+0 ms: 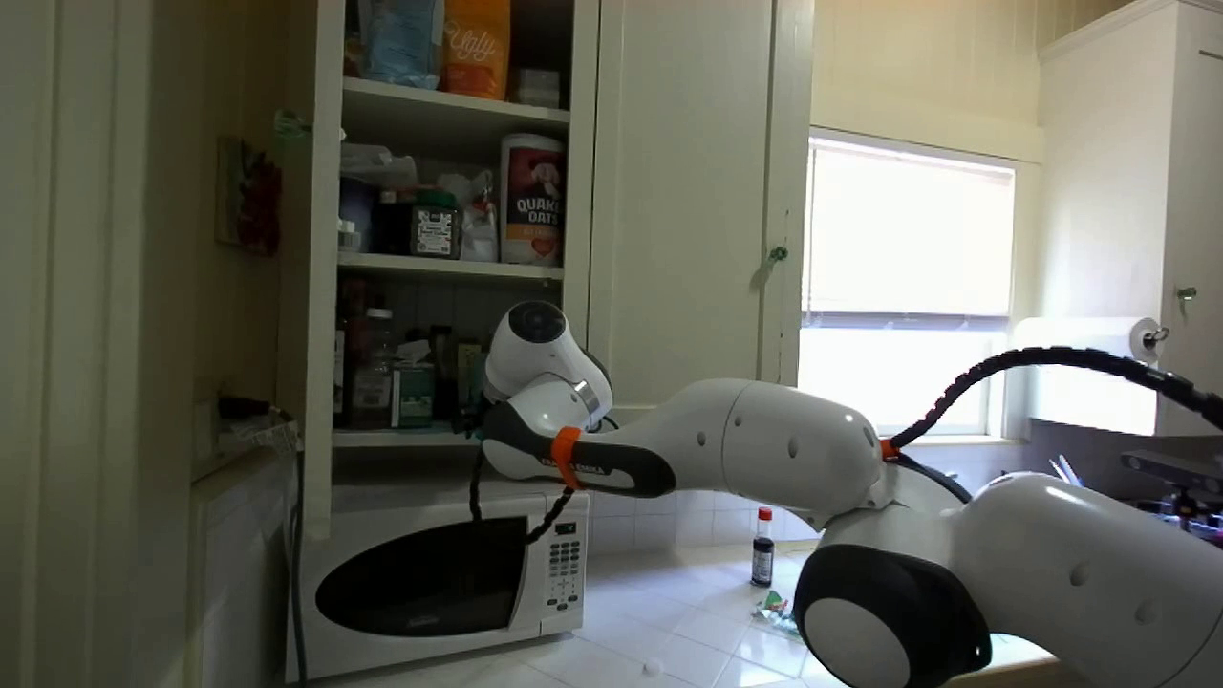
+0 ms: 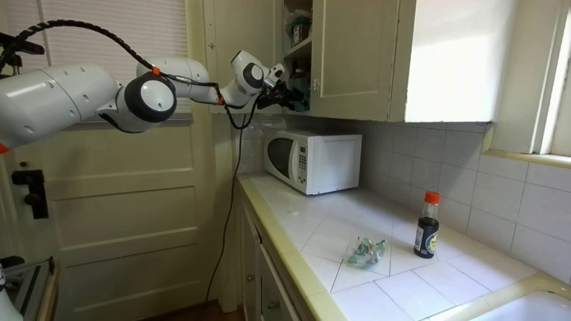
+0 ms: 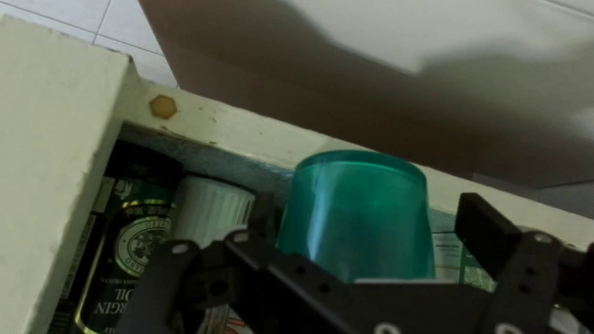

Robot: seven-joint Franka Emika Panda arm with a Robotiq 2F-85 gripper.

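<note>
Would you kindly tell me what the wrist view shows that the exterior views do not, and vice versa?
Wrist view only: the legible lettering on the dark oil bottle. Exterior views only: the red-capped bottle and crumpled packaging on the counter. Shared: the lowest cabinet shelf and the gripper, open on either side of a teal container in the wrist view; the teal patch beside the gripper in an exterior view is probably that container.

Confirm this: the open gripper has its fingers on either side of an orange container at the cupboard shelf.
The colour is wrong: the wrist view shows a teal container. The open gripper does have its fingers on either side of it, at the cupboard shelf.
</note>
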